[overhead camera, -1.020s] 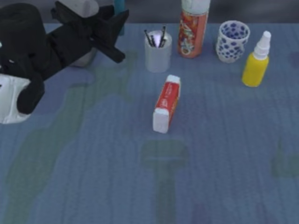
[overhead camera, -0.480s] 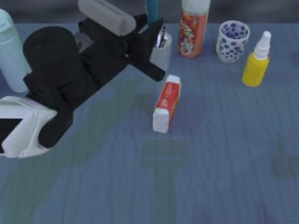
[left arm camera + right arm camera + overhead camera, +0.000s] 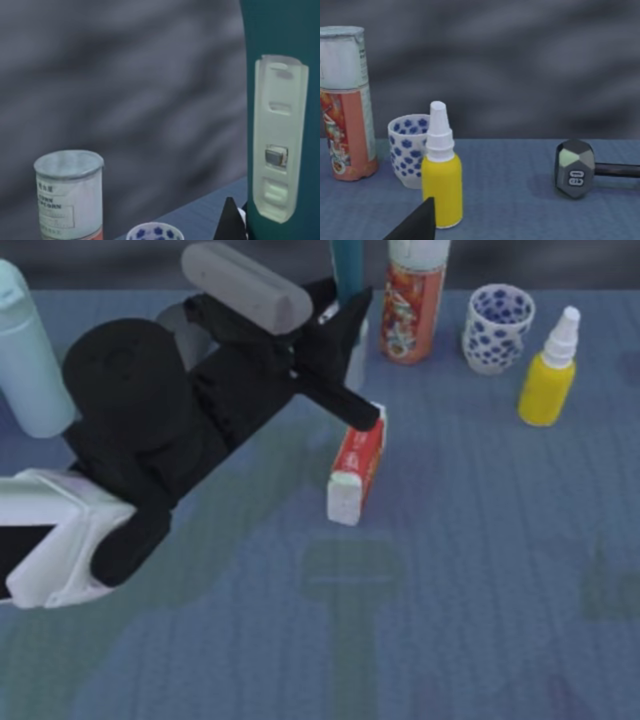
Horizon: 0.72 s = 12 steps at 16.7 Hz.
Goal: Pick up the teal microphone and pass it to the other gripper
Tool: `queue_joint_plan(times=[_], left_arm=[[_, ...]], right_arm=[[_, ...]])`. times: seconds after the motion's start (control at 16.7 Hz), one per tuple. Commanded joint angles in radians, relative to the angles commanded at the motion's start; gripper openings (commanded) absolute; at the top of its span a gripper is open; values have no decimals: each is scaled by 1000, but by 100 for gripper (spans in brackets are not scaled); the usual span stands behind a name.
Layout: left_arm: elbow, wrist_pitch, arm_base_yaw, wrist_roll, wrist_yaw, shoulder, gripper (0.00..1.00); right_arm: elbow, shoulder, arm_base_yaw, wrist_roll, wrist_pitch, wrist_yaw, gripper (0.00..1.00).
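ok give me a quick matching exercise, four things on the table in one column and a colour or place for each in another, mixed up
Things:
1. dropper bottle
2. cup
3. teal microphone
4. toothpaste box

Descriptions:
A. white with blue dots
B. lying flat near the table's middle, red and white
C. yellow with a white cap, toward the right side
D. held upright at the left gripper, near the far edge

Pairs: 1-C, 2-A, 3-D, 4-B
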Motion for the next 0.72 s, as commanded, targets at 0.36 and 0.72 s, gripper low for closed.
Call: queue_joint_plan(times=[0.36,0.72], left_arm=[[-3,2,-3,-1,-3,-4,0],[-3,2,-3,-1,-3,-4,0]], right_arm=[[0,0,0,0,0,0,100],[111,165,86,-12,62,-59,100]])
